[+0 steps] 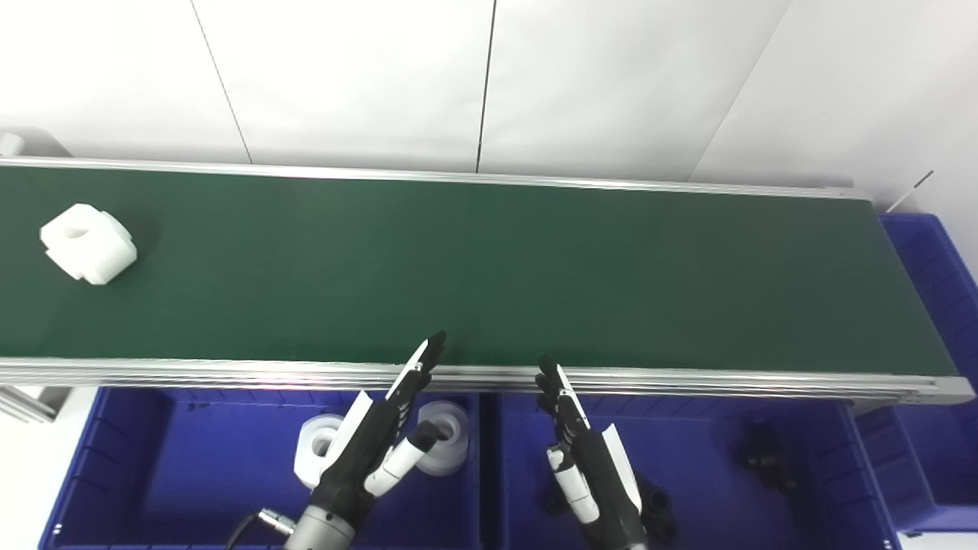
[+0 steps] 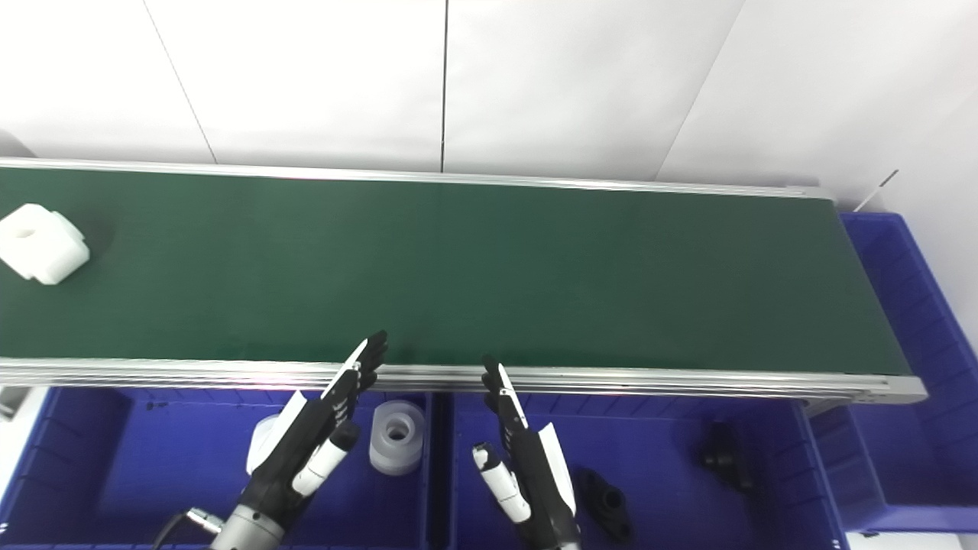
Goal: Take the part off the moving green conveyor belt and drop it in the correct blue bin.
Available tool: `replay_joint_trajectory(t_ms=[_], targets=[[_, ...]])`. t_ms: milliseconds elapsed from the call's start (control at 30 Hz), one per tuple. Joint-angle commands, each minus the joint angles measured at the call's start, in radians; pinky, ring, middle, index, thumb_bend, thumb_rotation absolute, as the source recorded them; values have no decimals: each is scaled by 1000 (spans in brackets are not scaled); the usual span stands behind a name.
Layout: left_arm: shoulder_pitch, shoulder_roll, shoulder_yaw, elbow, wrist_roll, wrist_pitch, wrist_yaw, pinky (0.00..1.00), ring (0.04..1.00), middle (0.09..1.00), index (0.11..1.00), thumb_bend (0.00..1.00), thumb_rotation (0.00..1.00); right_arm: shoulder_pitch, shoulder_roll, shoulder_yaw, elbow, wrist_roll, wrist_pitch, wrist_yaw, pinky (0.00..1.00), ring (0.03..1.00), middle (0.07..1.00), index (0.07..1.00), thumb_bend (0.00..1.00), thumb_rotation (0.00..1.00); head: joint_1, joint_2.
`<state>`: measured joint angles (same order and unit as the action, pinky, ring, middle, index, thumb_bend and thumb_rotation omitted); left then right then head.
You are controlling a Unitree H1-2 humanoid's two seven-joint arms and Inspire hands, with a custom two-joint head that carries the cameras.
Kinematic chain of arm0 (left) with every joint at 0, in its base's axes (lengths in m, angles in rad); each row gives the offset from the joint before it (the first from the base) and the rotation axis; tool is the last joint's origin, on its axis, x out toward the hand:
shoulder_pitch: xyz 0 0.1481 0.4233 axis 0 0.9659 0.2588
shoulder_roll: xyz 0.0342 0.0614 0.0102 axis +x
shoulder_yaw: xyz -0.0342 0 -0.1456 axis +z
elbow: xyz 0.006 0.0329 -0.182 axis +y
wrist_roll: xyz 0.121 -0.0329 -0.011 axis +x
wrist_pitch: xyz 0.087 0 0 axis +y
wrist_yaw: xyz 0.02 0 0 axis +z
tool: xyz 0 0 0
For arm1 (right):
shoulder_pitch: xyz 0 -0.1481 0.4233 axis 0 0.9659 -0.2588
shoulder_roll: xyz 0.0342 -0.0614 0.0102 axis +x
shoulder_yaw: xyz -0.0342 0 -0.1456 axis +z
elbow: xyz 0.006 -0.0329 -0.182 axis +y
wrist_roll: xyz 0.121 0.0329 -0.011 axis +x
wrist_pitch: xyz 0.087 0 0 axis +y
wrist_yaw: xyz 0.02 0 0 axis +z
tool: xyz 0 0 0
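A white blocky part [image 1: 89,244] with a round hole lies at the far left of the green conveyor belt [image 1: 489,275]. Both hands hover over the blue bins at the belt's near edge, far right of the part. My left hand [image 1: 380,437] is open, fingers stretched toward the belt, holding nothing. My right hand [image 1: 584,452] is open too, fingers pointing up at the belt rail. The left blue bin [image 1: 153,473] holds two white ring-shaped parts [image 2: 396,436]. In the right blue bin [image 1: 703,473] lie black parts [image 2: 605,503].
An aluminium rail [image 1: 688,380] runs along the belt's near edge, just above the bins. A third blue bin [image 1: 943,260] stands at the belt's right end. White wall panels rise behind the belt.
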<state>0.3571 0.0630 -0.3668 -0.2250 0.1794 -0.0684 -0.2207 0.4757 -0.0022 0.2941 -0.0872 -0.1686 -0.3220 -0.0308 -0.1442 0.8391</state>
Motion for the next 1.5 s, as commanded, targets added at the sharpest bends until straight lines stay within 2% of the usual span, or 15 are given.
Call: replay_joint_trajectory(t_ms=[0, 200, 300, 433, 667, 867, 1100, 1233, 1267, 1467], targets=[[17, 5, -12, -35, -22, -21, -5, 1000, 1000, 1000, 1000, 703, 978, 5, -2, 8, -25, 9, -17, 19, 954, 979, 992, 985, 819, 1000, 0, 0], [33, 14, -25, -29, -12, -33, -4, 1000, 1000, 1000, 1000, 696, 989, 1, -2, 7, -15, 2, -18, 32, 938, 969, 992, 983, 796, 1000, 6, -1], [36, 15, -28, -24, -14, -36, -1, 1000, 1000, 1000, 1000, 691, 992, -1, 1, 5, -12, -5, -14, 29, 985, 996, 1000, 984, 818, 1000, 8, -2], [35, 20, -31, -16, -15, -43, 1, 1000, 1000, 1000, 1000, 685, 993, -10, 5, 4, -2, -16, -25, 24, 999, 1000, 1000, 986, 828, 1000, 7, -2], [26, 20, -26, -10, -6, -36, 9, 1000, 1000, 1000, 1000, 690, 1000, -21, 9, 7, 14, -24, -42, 22, 992, 1000, 1000, 984, 834, 1000, 3, -2], [19, 16, -23, -18, -9, -18, 5, 1000, 1000, 1000, 1000, 697, 1000, -21, 8, 6, 12, -26, -40, 22, 987, 1000, 1000, 985, 838, 1000, 7, -5], [15, 9, -25, -11, -4, -27, 11, 1000, 1000, 1000, 1000, 720, 1000, -19, 1, 5, 7, -20, -28, 29, 979, 997, 1000, 985, 826, 1000, 13, -13], [17, 4, -29, 2, -2, -35, 15, 1000, 1000, 1000, 1000, 732, 992, -20, -4, 1, 37, -18, -55, 25, 973, 984, 1000, 978, 829, 1000, 43, -53], [16, 1, -32, 17, 1, -51, 18, 1000, 1000, 1000, 1000, 728, 988, -19, -7, 0, 45, -19, -62, 24, 968, 979, 1000, 978, 827, 1000, 68, -81], [6, -13, -46, 106, 17, -121, 36, 997, 1000, 1000, 1000, 713, 958, -29, -29, -15, 129, 4, -127, 24, 953, 974, 994, 978, 800, 1000, 132, -165]])
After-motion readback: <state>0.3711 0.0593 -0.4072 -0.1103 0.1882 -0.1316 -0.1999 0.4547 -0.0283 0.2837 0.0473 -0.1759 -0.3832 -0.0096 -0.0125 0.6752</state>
